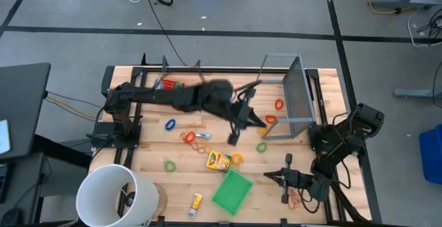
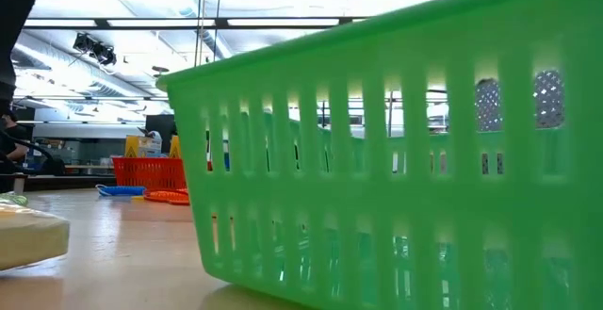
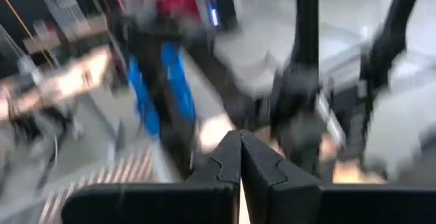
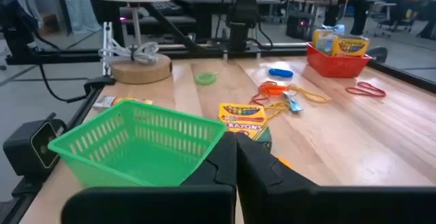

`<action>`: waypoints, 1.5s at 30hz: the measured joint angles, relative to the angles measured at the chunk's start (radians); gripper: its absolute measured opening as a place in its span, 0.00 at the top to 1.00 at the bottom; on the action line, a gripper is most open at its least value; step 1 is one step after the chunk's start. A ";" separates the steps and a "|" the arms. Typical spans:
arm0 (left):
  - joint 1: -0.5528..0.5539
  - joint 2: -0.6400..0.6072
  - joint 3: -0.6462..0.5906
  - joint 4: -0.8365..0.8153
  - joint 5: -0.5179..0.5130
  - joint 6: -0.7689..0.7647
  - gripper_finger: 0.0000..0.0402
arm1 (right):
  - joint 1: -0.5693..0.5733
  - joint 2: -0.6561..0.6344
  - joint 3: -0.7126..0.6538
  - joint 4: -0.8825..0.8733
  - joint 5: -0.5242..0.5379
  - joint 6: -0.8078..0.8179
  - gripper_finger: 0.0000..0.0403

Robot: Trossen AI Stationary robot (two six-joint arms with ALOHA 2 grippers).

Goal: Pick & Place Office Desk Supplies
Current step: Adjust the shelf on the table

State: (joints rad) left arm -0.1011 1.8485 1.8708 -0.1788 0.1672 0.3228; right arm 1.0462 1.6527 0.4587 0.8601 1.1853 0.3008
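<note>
Bands (image 1: pixel 188 136) and a crayon packet (image 1: pixel 217 160) are still lying loose on the desk (image 1: pixel 179 156); the green basket (image 1: pixel 231 190) is looking empty, probably. Left gripper (image 1: pixel 233 138) and right gripper (image 1: pixel 269 176) are both showing jaws together, holding nothing

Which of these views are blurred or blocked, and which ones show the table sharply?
The left wrist view is smeared by motion; only the shut left gripper reads clearly. In the low view the green basket fills most of the picture. The right wrist view is sharp: crayon box, shut right gripper. In the high view, the left arm is blurred.
</note>
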 joint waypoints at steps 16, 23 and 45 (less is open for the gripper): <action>-0.097 -0.109 -0.839 1.054 -0.373 -0.165 1.00 | 0.018 0.000 0.000 -0.044 0.024 -0.010 1.00; -0.061 -0.284 -1.178 1.136 -0.410 -0.238 1.00 | -0.007 0.000 0.000 -0.045 0.056 -0.001 1.00; -0.009 -0.485 -1.739 1.386 -0.421 -0.345 1.00 | -0.240 0.000 0.000 -0.026 0.379 0.016 1.00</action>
State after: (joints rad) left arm -0.1097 1.3631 0.1323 1.2072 -0.2541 -0.0220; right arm 0.8060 1.6531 0.4587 0.8341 1.5640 0.3172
